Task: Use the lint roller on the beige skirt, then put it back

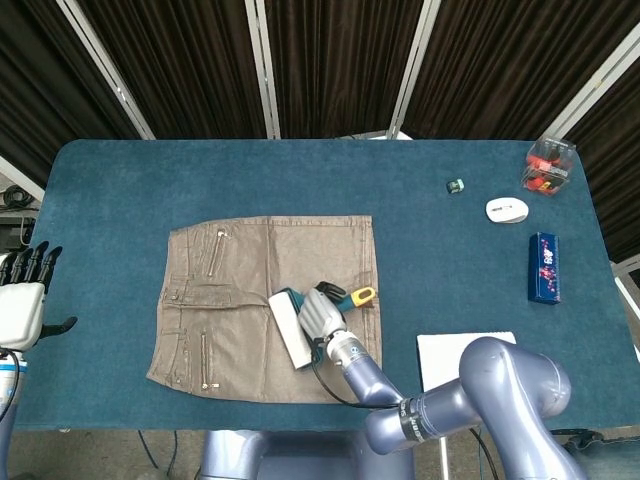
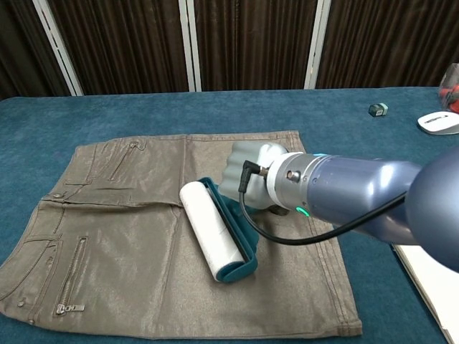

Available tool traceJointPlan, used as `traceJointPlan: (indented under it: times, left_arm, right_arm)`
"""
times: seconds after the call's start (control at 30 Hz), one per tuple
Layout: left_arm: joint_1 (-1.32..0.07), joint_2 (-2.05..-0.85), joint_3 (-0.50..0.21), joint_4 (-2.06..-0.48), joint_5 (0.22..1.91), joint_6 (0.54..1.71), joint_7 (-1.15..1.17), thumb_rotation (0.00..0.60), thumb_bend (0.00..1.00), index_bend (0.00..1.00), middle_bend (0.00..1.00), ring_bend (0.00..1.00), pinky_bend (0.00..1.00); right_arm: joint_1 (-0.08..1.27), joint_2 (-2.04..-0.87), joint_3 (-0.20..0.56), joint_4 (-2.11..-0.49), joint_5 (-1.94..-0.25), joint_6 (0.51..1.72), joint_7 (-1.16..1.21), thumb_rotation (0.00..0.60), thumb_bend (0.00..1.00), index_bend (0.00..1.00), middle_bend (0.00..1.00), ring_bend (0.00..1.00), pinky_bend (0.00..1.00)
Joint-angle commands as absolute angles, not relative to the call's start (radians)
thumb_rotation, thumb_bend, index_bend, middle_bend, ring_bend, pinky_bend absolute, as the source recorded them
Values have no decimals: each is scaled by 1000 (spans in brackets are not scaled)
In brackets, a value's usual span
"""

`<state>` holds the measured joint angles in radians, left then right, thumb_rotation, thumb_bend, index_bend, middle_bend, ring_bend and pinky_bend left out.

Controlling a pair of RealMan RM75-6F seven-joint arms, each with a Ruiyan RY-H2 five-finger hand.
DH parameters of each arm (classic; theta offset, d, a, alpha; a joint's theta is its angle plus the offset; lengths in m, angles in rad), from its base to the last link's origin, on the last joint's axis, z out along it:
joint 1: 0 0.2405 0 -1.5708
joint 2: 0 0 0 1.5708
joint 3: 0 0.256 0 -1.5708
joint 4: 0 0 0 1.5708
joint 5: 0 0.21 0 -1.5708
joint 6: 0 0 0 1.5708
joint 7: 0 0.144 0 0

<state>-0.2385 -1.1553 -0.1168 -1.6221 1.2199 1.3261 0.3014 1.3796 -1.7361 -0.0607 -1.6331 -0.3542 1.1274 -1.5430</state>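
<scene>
While my right hand (image 2: 247, 168) grips its handle, the lint roller (image 2: 214, 231) just left of my fingers (image 1: 318, 312), flat on the beige skirt (image 2: 129, 236).

No text, label, brand or number is legible in either view.

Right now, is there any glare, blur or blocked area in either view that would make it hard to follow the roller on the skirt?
Head view: evenly lit and sharp; lint roller clear on the beige skirt, though the right hand covers its handle. Chest view: soft sheen on the skirt, no harsh glare; the right forearm looms large in the foreground, hiding the skirt's right side.
</scene>
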Motion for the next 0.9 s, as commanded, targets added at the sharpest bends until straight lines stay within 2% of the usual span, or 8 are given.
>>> traceJointPlan:
  times: [0.03,0.27,0.53,0.9]
  left_arm:
    - [-239,-1156,-117,-1621,1220,1327,303,600,0,0,0,0,0]
    - [-239,-1160,-111,-1627,1225,1330,317,600,0,0,0,0,0]
    - [-242,-1172,-109,-1631,1223,1331,342,600,0,0,0,0,0]
    - [-247,-1178,-112,-1627,1210,1326,352,600,0,0,0,0,0]
  right_arm:
    - [1361,-1708,-84,-1624,-366,1134,-1526,600,775,597,640,568,567]
    - [1282,-1614,-167,-1571,-396,1102,-1443,600,774,598,640,568,567]
    - [1206,-1542,-220,-1485,-443,1043,-1345,600,774,598,640,568,567]
    - [1142,-1477,-222,-1412,-491,1004,-1263,600,775,599,640,568,567]
